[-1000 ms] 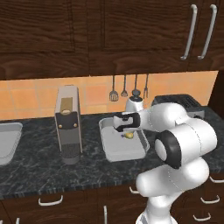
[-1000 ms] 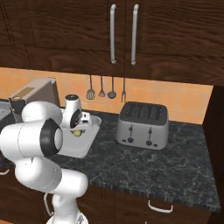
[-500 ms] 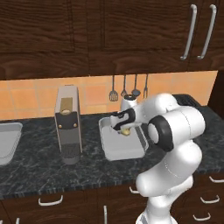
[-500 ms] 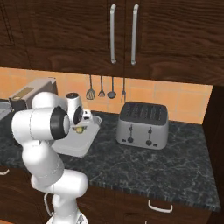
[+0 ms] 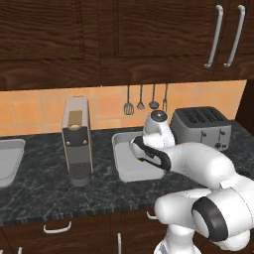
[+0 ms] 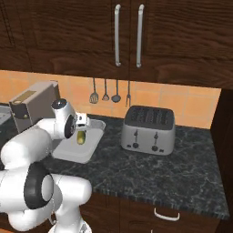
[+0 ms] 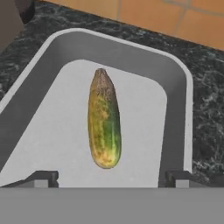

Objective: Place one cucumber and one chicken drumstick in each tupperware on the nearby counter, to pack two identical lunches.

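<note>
A yellow-green cucumber (image 7: 104,126) lies flat on the floor of a pale grey tupperware (image 7: 177,83), touching nothing else. My gripper (image 7: 111,179) hovers just above it, open, with the fingertips (image 7: 42,178) spread far wider than the cucumber. From the right base view the cucumber (image 6: 82,137) shows in the tupperware (image 6: 75,154) just under the gripper (image 6: 82,126). In the left base view my arm covers part of the tupperware (image 5: 124,166). The chicken drumstick is out of view.
A tall coffee machine (image 5: 77,144) stands left of the tupperware and a toaster (image 6: 148,129) right of it. Utensils (image 5: 146,101) hang on the tiled wall behind. Another pale grey tray or basin (image 5: 9,161) sits at the far left of the counter.
The jaws have opened wide and the cucumber now lies loose in the tupperware. My elbow has swung down and toward the base.
</note>
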You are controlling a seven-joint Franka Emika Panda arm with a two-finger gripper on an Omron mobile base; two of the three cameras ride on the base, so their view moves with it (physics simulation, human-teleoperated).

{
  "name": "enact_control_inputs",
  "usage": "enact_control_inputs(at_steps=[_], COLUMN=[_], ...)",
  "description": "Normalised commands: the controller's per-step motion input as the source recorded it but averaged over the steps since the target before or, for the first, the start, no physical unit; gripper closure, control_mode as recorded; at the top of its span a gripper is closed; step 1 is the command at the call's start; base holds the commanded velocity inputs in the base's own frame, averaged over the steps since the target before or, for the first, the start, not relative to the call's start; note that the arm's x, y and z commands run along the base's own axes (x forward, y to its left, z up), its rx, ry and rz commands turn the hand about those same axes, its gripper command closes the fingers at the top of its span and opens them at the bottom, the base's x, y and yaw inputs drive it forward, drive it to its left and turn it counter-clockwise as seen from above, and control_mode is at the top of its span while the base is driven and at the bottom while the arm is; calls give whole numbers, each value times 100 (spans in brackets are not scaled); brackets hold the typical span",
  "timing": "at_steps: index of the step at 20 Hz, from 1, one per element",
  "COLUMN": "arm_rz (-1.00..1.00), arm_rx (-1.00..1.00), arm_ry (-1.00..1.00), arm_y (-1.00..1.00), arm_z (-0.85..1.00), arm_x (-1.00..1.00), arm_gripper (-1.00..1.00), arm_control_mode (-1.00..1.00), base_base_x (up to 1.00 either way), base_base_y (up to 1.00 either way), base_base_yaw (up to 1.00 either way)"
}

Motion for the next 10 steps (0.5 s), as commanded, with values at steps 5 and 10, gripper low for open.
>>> enact_control_inputs(at_steps=[5, 10], arm_rz=[-9, -1], arm_rx=[4, 7], arm_ry=[-26, -17], arm_y=[-42, -26], arm_z=[76, 78], arm_x=[-100, -100], arm_gripper=[-100, -100], arm_control_mode=[-100, -100], base_base_x=[0, 0], base_base_y=[0, 0], base_base_yaw=[0, 0])
